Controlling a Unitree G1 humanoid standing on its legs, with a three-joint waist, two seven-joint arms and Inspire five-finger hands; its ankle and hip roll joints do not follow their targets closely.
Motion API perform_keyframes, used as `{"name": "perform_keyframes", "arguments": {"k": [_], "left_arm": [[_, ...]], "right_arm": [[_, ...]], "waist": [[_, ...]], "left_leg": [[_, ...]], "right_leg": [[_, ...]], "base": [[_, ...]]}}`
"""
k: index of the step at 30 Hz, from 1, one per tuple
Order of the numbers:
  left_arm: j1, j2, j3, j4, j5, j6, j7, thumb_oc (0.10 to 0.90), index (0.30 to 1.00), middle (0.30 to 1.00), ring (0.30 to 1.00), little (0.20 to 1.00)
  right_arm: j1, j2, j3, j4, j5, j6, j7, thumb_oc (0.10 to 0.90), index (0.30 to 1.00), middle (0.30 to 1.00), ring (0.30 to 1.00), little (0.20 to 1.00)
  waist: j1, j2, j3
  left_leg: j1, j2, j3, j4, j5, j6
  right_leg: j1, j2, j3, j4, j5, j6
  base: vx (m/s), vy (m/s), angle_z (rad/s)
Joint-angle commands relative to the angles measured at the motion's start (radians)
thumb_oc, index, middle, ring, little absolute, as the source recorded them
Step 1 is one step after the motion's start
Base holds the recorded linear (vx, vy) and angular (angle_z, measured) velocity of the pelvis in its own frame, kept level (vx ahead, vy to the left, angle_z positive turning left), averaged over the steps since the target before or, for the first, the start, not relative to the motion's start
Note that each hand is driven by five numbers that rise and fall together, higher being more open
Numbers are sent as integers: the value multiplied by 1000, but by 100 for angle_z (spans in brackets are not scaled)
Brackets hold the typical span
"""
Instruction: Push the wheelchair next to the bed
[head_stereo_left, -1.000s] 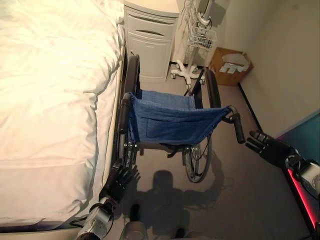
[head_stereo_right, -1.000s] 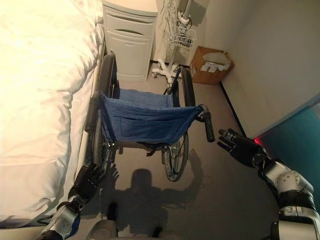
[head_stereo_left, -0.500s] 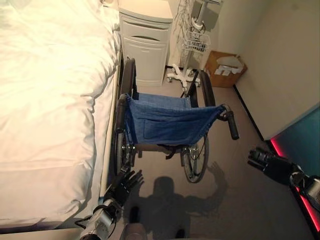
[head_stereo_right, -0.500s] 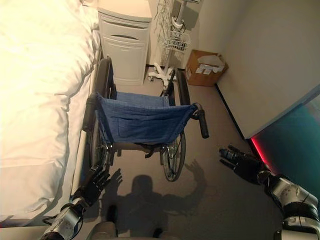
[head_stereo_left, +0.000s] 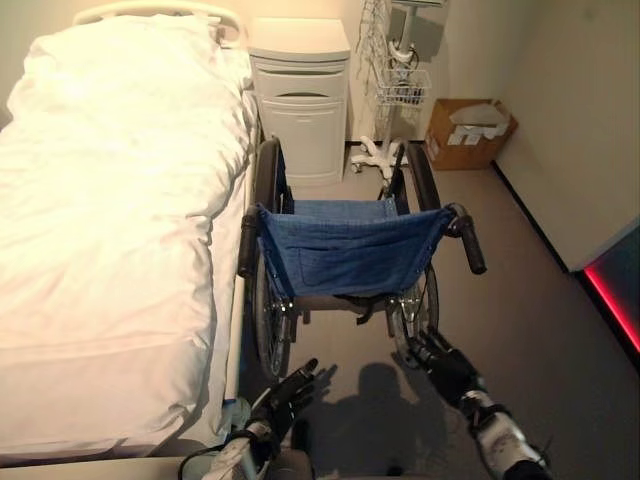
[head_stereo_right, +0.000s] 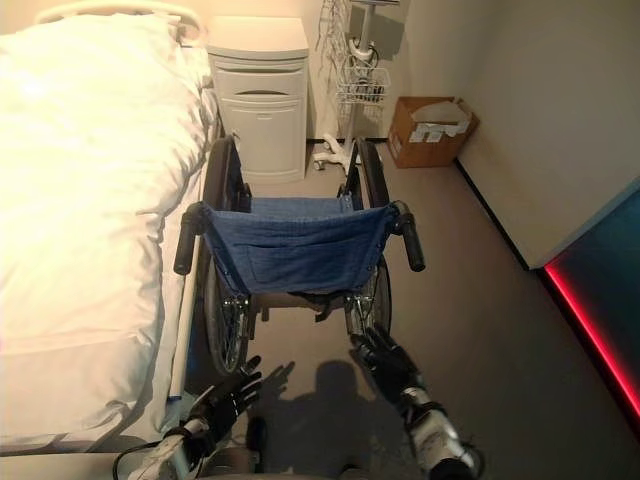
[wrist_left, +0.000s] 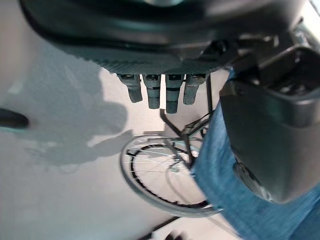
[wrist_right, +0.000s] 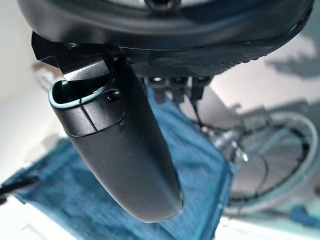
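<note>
The wheelchair (head_stereo_left: 345, 260) stands ahead of both hands, its left wheel just beside the bed (head_stereo_left: 110, 230) and its blue fabric back facing the hands. The left hand (head_stereo_left: 290, 388) hangs low behind the left wheel, fingers (wrist_left: 155, 92) straight and spread, holding nothing. The right hand (head_stereo_left: 445, 365) sits low behind the right wheel, well below the right push handle (head_stereo_left: 470, 243), its fingers relaxed and empty. Beyond the wheelchair, farther from the hands, stand a white bedside cabinet (head_stereo_left: 300, 95), a wheeled stand with a wire basket (head_stereo_left: 400, 85) and a cardboard box (head_stereo_left: 468, 130) by the wall.
</note>
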Motion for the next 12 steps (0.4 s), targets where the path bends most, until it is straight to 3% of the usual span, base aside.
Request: {"name": "perform_keyframes", "arguments": {"k": [1,12], "left_arm": [[-67,-45,-26,-25,41,-120,29,800,900,900,900,900],[-35,-81,-80,-65,44,-161,83,800,900,900,900,900]], "right_arm": [[-34,-40,-9,-41,62,-157,0,800,900,900,900,900],[22,1,108,-34,-49,-60,-22,800,900,900,900,900]], "waist": [[-3,33,-8],[-36,92,6]], "left_leg": [[91,-76,-13,60,-225,60],[84,-87,-24,59,-208,45]], "right_leg": [[-137,28,23,92,62,-23],[-146,26,22,102,47,-42]], "base": [[7,77,13],[-2,48,6]]}}
